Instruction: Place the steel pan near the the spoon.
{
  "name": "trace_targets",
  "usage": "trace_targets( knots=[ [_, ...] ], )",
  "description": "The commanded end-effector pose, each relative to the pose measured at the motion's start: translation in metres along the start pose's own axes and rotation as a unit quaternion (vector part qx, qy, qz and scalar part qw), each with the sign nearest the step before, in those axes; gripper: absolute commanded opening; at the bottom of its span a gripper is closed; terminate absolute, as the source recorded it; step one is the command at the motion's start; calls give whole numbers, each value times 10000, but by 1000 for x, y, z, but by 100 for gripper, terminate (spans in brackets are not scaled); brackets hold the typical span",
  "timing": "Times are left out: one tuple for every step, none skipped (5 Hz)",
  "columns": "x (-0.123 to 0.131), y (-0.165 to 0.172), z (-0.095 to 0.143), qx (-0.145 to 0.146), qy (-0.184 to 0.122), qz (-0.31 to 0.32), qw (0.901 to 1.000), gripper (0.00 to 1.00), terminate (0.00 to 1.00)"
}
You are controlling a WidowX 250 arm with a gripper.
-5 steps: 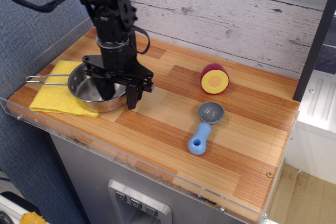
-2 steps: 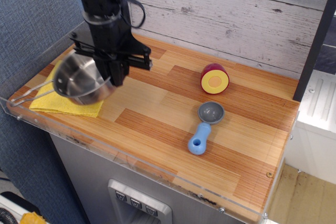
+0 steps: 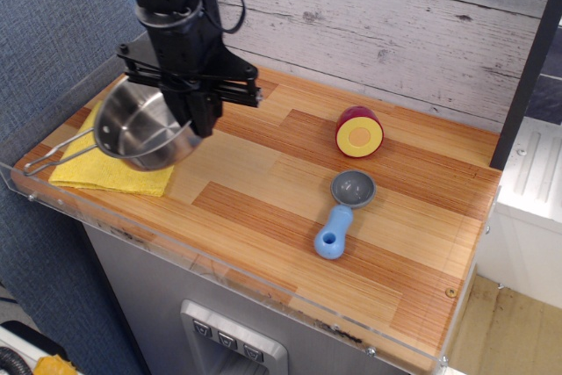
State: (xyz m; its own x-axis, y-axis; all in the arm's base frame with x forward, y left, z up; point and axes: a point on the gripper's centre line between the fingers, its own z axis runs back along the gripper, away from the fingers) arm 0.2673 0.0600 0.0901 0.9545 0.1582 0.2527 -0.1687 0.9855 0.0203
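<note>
The steel pan [image 3: 140, 129] hangs tilted in the air above the yellow cloth [image 3: 110, 173] at the left of the counter, its wire handle [image 3: 53, 161] pointing down-left. My gripper [image 3: 195, 116] is shut on the pan's right rim and holds it lifted. The spoon [image 3: 342, 212], with a light-blue handle and a grey bowl, lies flat at the middle right of the counter, well apart from the pan.
A red-and-yellow halved fruit [image 3: 359, 132] stands just behind the spoon. The wooden counter [image 3: 263, 191] has a clear plastic lip along its front and left edges. A whitewashed plank wall [image 3: 395, 24] runs along the back.
The pan has been lifted off the yellow cloth and tilted. Since 0.4 s ago my gripper and the pan have shifted slightly right.
</note>
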Motion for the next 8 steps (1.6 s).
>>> trace_targets(
  knots=[
    [18, -68, -29, -313, -125, -845, 9959, 0, 0],
    [26, -101, -39, -378, -135, -1229, 9916, 0, 0],
    [28, -121, -46, -444, -90, -1437, 9886, 0, 0],
    [23, -132, -55, -416, 35, -1575, 9866, 0, 0],
    [13, -132, -64, -352, 204, -1594, 9864, 0, 0],
    [1, -126, -70, -327, 333, -1506, 9875, 0, 0],
    [-8, -117, -73, -270, 434, -1448, 9881, 0, 0],
    [-13, -109, -71, -257, 435, -1364, 9894, 0, 0]
  ],
)
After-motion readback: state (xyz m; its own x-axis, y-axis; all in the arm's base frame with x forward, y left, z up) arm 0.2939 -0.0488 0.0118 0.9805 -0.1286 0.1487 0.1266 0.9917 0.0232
